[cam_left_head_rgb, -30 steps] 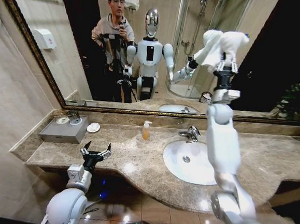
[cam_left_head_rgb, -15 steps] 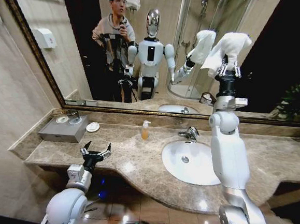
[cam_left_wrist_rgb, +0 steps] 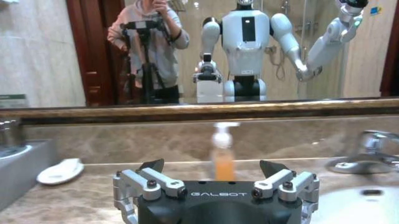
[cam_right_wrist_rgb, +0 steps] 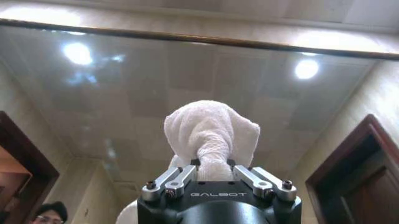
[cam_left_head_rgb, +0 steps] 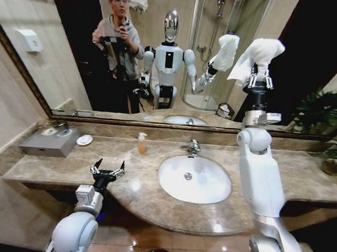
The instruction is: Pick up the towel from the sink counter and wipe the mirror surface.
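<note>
My right gripper [cam_left_head_rgb: 258,79] is raised high in front of the mirror [cam_left_head_rgb: 180,51], shut on the white towel [cam_left_head_rgb: 259,54], which bunches above the fingers. The wrist view shows the towel [cam_right_wrist_rgb: 210,135] clamped between the fingers, close to the mirror glass [cam_right_wrist_rgb: 124,93]. The towel's reflection hangs just left of it in the glass. My left gripper [cam_left_head_rgb: 108,169] is open, low over the front edge of the sink counter [cam_left_head_rgb: 54,166], holding nothing. In its own view the left gripper [cam_left_wrist_rgb: 213,171] faces a soap bottle [cam_left_wrist_rgb: 222,151].
On the counter stand an orange soap bottle [cam_left_head_rgb: 141,143], a chrome faucet [cam_left_head_rgb: 191,146] above the oval basin [cam_left_head_rgb: 194,179], a small white dish [cam_left_head_rgb: 84,140] and a grey tray [cam_left_head_rgb: 43,140] at the left. A plant [cam_left_head_rgb: 326,129] fills the right end.
The whole head view has shifted: the counter and basin now sit further left. My right gripper with the towel has stayed raised at the mirror. The left arm has not moved.
</note>
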### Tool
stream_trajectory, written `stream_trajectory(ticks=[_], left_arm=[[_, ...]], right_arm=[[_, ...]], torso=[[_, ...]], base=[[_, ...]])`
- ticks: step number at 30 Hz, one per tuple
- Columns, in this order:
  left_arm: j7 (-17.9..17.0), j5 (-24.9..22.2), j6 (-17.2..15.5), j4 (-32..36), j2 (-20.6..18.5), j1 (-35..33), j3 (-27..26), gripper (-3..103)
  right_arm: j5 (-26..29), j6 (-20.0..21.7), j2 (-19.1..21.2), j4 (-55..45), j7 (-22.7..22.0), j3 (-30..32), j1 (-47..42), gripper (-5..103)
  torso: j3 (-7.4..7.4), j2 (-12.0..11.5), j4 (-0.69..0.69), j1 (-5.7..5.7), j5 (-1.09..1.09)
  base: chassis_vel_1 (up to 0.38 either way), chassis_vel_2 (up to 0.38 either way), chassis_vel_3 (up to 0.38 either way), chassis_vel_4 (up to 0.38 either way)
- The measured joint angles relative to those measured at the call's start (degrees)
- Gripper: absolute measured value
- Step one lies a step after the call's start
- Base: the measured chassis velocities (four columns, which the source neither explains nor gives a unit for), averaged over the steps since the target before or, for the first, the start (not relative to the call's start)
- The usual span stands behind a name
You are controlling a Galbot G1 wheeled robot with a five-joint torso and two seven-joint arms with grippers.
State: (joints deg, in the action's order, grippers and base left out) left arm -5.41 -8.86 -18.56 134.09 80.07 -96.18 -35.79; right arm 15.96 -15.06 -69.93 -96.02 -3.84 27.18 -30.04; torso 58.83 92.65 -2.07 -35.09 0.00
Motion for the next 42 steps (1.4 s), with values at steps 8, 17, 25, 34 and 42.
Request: stream_trajectory(ticks=[8, 17, 25, 34, 42], left_arm=[[0.0, 0.0, 0.0, 0.0, 0.0, 0.0, 0.0, 100], [0.0, 0.0, 0.0, 0.0, 0.0, 0.0, 0.0, 100], [0.0, 0.0, 0.0, 0.0, 0.0, 0.0, 0.0, 100], [0.0, 0.0, 0.0, 0.0, 0.0, 0.0, 0.0, 100], [0.0, 0.0, 0.0, 0.0, 0.0, 0.0, 0.0, 100]], right_arm=[[0.4, -0.1, 0.6, 0.2, 0.0, 0.2, -0.3, 15], [1.0, -0.2, 1.1, 0.7, 0.2, 0.2, 0.1, 15], [3.3, -2.6, 1.7, 7.9, 3.6, 0.4, 6.9, 15], [3.3, -5.7, 1.1, 16.7, 7.6, -0.3, 16.0, 15], [0.7, -8.9, -3.2, 27.7, 8.7, -1.1, 26.0, 15]], torso=[[0.00, 0.0, 0.02, 0.02, 0.07], [-0.01, 0.0, 0.00, 0.02, 0.02], [0.00, 0.0, -0.01, 0.01, 0.08], [-0.01, 0.0, -0.02, 0.04, -0.03], [0.00, 0.0, 0.02, 0.01, 0.01]], base=[[-0.351, -0.353, 0.351, 0.361], [-0.355, -0.377, 0.356, 0.352], [-0.189, -0.260, 0.263, 0.208], [0.044, 0.011, 0.005, -0.013], [0.024, 0.037, -0.013, -0.011]])
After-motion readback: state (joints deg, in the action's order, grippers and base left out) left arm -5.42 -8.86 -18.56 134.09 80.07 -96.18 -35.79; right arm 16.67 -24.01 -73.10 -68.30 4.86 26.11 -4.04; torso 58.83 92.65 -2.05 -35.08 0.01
